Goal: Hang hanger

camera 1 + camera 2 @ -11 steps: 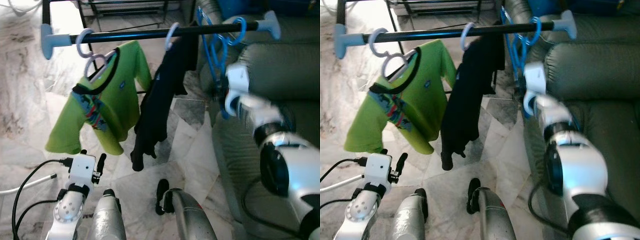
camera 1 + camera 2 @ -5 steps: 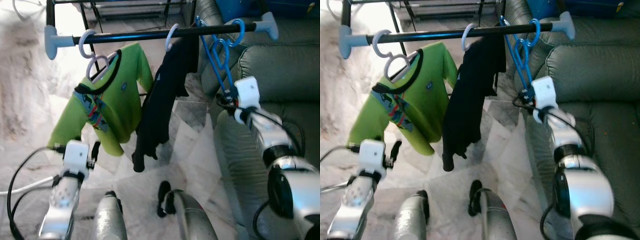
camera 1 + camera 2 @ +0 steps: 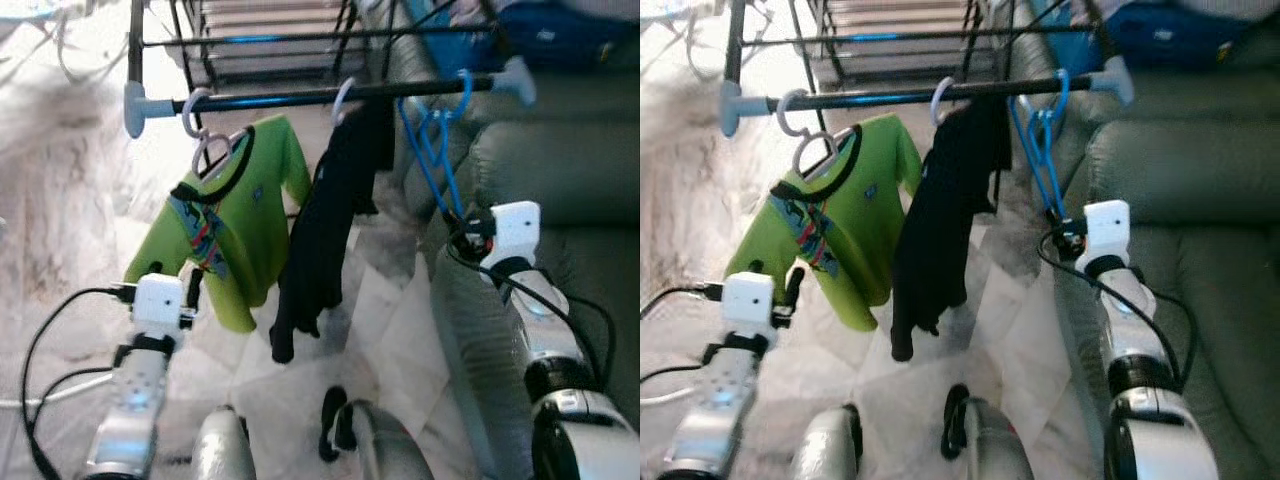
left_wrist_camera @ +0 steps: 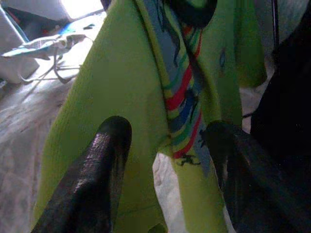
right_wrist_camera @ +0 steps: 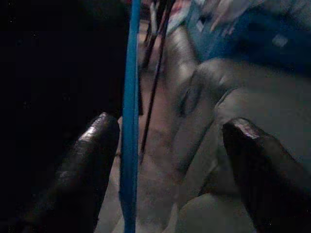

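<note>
I see the blue hanger (image 3: 436,150) hooked over the dark rail (image 3: 320,95) near its right end cap, its long axis running down from the hook and slanting toward the sofa (image 3: 560,190), the lower end close by my right pincer (image 5: 165,160). In the right wrist view a blue bar of the hanger passes between the two fingers, next to one of them, and the fingers stand spread wide, not clenched on it. Just beside the hanger on the rail hangs a black garment (image 3: 325,230), and further left a green shirt (image 3: 225,225) on a white hanger (image 3: 210,150). My left pincer (image 4: 165,145) is raised low in front of the green shirt, fingers apart, gripping nothing; the shirt's striped collar band sits between them in the wrist view. Marble floor (image 3: 390,330) lies under the rail, and a second rack (image 3: 270,40) stands behind
</note>
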Tool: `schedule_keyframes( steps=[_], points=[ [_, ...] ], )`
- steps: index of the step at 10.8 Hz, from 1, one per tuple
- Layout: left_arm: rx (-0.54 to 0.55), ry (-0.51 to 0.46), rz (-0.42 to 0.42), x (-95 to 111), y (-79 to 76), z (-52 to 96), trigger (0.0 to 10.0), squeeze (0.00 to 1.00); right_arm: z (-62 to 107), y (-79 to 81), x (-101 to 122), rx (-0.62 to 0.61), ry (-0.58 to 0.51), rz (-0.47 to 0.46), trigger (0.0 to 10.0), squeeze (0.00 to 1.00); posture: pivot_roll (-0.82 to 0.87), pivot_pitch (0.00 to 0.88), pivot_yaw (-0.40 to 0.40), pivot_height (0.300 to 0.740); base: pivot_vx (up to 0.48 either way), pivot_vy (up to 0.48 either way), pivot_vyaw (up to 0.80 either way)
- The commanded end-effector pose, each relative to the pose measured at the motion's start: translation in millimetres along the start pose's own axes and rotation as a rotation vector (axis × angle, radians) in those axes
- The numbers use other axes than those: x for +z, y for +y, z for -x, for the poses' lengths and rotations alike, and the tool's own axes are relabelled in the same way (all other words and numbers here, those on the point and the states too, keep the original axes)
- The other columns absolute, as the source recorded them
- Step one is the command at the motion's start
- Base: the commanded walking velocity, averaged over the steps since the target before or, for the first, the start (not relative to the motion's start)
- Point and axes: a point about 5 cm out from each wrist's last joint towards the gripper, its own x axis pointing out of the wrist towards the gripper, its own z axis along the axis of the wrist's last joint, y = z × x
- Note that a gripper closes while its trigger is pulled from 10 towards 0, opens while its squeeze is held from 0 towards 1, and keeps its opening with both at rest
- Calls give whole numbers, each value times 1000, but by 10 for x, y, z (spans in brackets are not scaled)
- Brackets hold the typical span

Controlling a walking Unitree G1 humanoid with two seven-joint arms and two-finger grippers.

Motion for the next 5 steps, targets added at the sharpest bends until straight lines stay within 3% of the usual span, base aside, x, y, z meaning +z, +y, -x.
schedule_keyframes(
  steps=[1, 3, 5],
  points=[
    [4, 7, -11, -27, -22, 1, 10000, 0, 11, -17, 58, -29, -40, 9, 10000, 1000, 76, 91, -71, 740, 0, 0, 0],
    [4, -33, -18, 72, -51, -65, 10000, 0, 18, -50, 154, -64, -95, -9, 10000, 1000, 72, 93, -69, 740, 0, 0, 0],
    [24, -36, -9, 84, -38, -120, 10000, 0, 51, 29, 183, -44, -116, -16, 10000, 1000, 59, 97, -72, 740, 0, 0, 0]
  ],
)
